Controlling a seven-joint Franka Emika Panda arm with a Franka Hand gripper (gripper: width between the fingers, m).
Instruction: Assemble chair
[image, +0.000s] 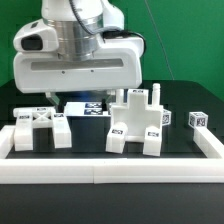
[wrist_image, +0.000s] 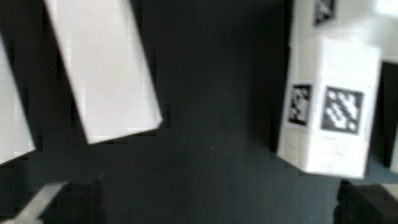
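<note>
The chair is in loose white tagged parts on the black table. A blocky part with upright posts (image: 137, 125) stands in the middle. A cross-patterned block (image: 40, 128) lies toward the exterior view's left, and a small tagged cube (image: 198, 119) toward its right. The white arm (image: 75, 62) hangs over the back of the table and its fingers are visible in this view. In the wrist view my gripper (wrist_image: 214, 202) is open above bare table with nothing between the jaws. A tagged white block (wrist_image: 334, 100) lies close to one finger and a flat white strip (wrist_image: 103, 70) lies further off.
A white border rail (image: 110, 176) runs along the front and up both sides of the table. The marker board (image: 88, 107) lies flat behind the parts, under the arm. Another white piece (wrist_image: 9, 90) shows at the wrist view's edge.
</note>
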